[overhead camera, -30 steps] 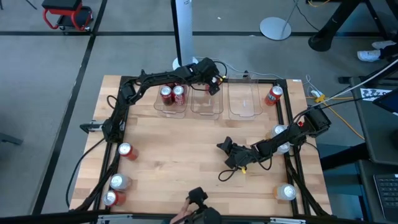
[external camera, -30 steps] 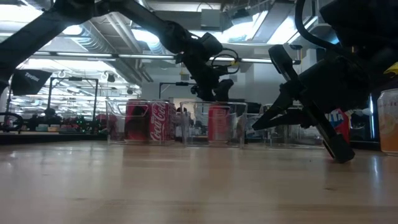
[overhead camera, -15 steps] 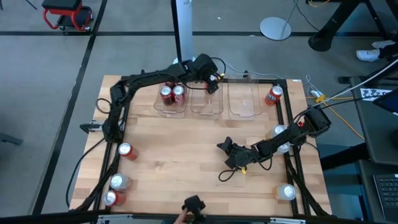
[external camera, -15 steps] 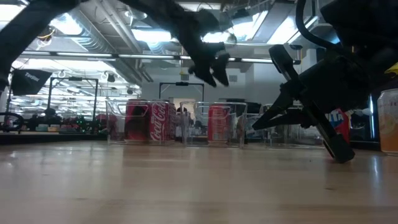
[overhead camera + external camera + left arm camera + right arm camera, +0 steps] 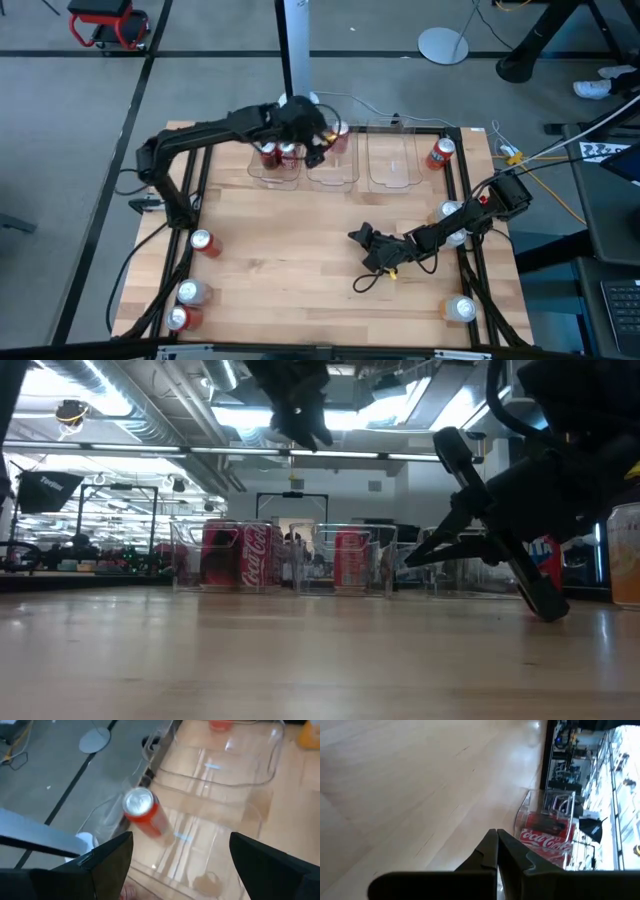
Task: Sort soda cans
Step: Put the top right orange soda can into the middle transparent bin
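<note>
Three clear bins stand along the far edge. The left bin (image 5: 274,168) holds two red soda cans (image 5: 240,556). One red can (image 5: 143,812) stands upright in the middle bin (image 5: 336,168); the right bin (image 5: 392,160) holds nothing. My left gripper (image 5: 181,840) hangs open and empty, high above the left and middle bins (image 5: 300,415). My right gripper (image 5: 356,237) lies shut and empty low over the table's right middle. Loose cans stand at the left edge (image 5: 203,241), the near left (image 5: 188,292) and the right side (image 5: 440,153).
Pale cans stand by the right arm (image 5: 449,211) and at the near right corner (image 5: 462,308). A black frame (image 5: 468,180) runs round the tabletop. Bare wood (image 5: 280,260) lies between the bins and the near edge.
My left gripper has risen from just above the can in the middle bin and drawn back toward the table's left, staying open. The can stands where it was in the middle bin.
</note>
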